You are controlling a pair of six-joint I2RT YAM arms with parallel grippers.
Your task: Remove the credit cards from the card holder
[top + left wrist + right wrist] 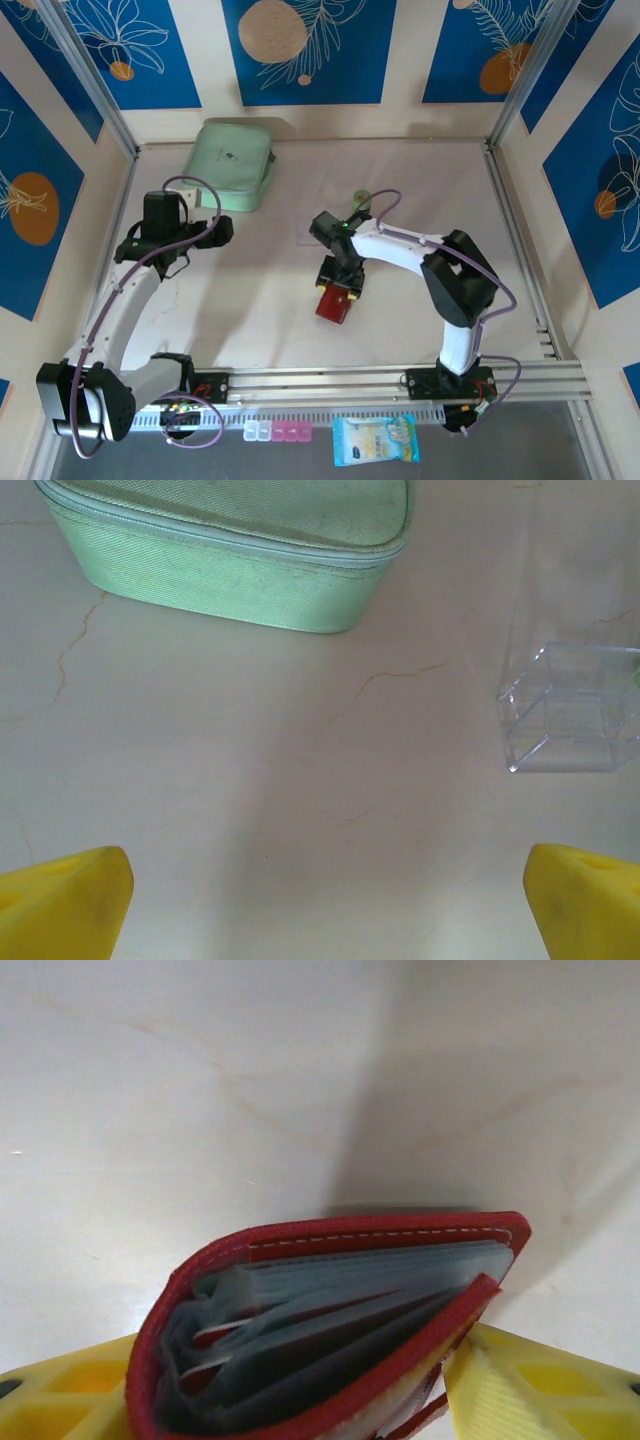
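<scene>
My right hand (337,288) is clamped on the dark red card holder (330,1250) at mid-tabletop (260,300). The credit cards (212,1333) sit in its grey sleeves. My left hand (320,900) hangs with fingers apart, near the mint-green case (230,570).

On the tabletop (260,300), the card holder (332,305) lies near centre, between the right gripper's (338,290) jaws (1 on each side). The zip case (232,165) sits toward 11 o'clock, with the clear box (570,708) at its 4 o'clock.
</scene>
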